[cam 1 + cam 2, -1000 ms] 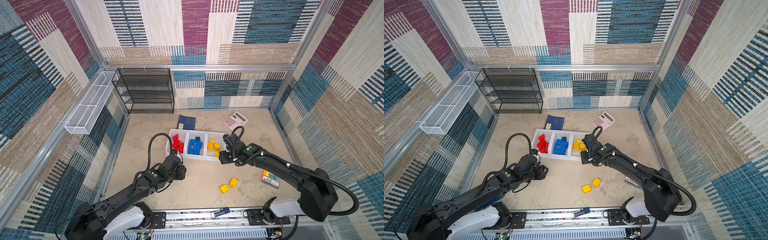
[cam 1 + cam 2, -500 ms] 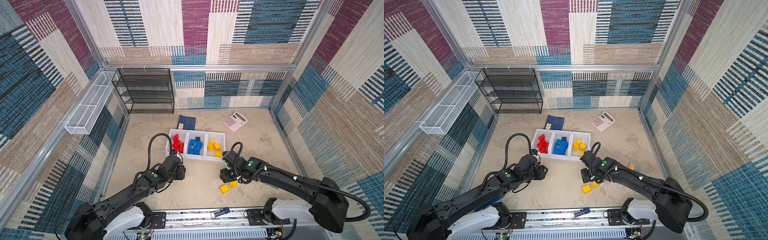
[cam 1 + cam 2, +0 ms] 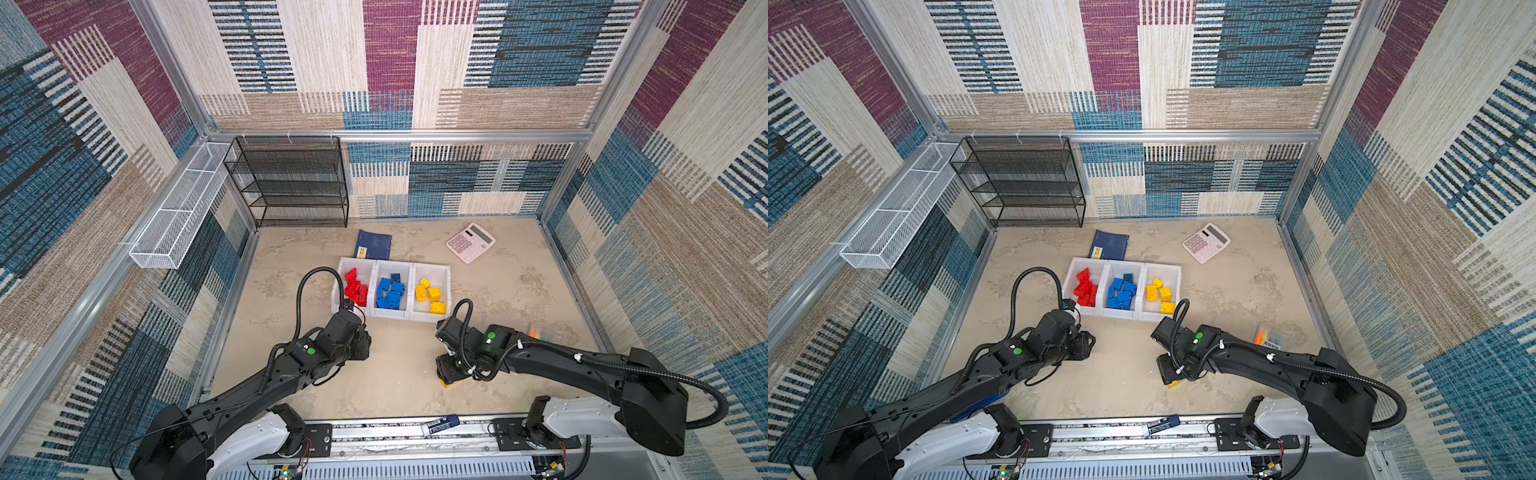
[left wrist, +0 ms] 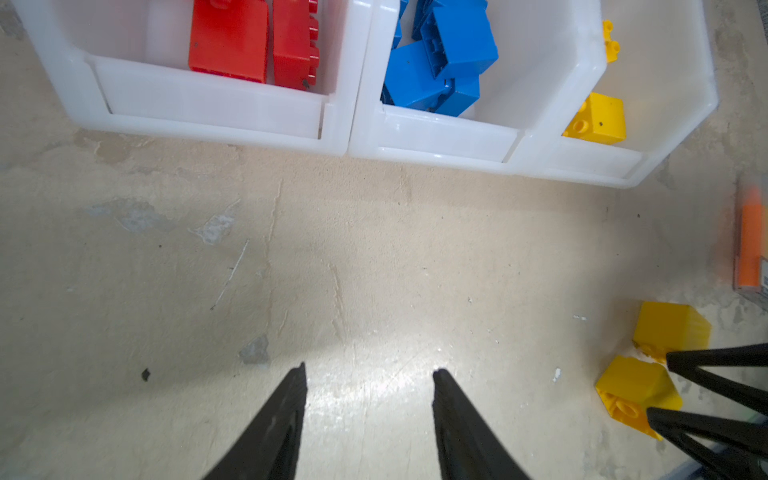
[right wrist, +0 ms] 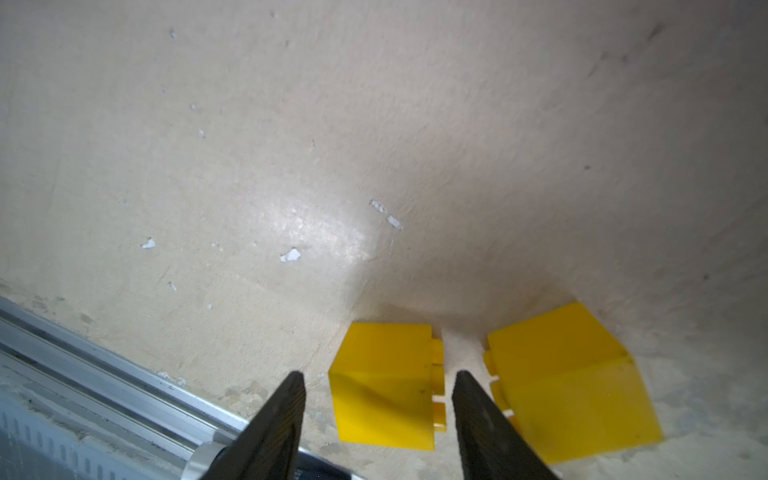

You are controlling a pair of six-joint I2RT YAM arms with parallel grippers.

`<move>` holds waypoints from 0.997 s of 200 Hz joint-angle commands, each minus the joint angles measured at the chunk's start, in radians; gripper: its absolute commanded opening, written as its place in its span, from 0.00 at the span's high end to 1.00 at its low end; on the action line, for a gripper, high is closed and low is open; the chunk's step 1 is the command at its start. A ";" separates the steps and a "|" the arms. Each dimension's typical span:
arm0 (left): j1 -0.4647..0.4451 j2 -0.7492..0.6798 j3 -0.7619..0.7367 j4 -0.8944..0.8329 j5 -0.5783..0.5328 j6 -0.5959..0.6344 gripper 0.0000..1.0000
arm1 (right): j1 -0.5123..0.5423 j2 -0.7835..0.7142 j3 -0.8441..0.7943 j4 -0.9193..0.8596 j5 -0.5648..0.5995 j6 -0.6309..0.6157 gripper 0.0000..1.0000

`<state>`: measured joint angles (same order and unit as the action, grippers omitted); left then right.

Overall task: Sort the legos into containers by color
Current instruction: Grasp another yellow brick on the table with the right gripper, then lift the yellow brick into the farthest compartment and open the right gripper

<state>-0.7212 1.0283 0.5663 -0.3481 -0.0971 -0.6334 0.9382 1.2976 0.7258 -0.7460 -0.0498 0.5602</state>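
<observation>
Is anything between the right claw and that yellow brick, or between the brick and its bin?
Nothing visible. The open right gripper straddles the yellow brick; a second yellow brick lies just outside one finger. Only bare tabletop lies between them and the yellow-brick bin.

Open table (image 4: pixel 374 257) before containers (image 4: pixel 345 124) (neighbouring yellow lego (image 5: pixel 573 374) flanks the right tool (image 5: pixel 379 374)).

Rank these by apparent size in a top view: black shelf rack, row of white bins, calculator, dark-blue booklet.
1. black shelf rack
2. row of white bins
3. calculator and dark-blue booklet: too alike to rank.
</observation>
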 commanded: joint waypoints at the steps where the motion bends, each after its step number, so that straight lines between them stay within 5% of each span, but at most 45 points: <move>1: 0.000 0.004 -0.003 0.009 -0.001 -0.025 0.48 | 0.012 0.017 -0.001 -0.013 0.013 0.025 0.41; 134: 0.000 0.001 -0.006 0.008 -0.006 -0.023 0.47 | 0.034 0.062 0.036 -0.009 0.035 0.030 0.57; 169: 0.000 -0.013 -0.002 -0.009 -0.018 -0.018 0.47 | 0.025 0.073 0.172 -0.027 0.104 -0.042 0.58; 199: 0.000 -0.031 -0.005 -0.014 -0.015 -0.023 0.47 | -0.086 0.158 0.351 -0.012 0.150 -0.181 0.59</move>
<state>-0.7212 1.0088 0.5598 -0.3565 -0.0998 -0.6476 0.9188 1.4063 0.9810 -0.7826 0.0319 0.5049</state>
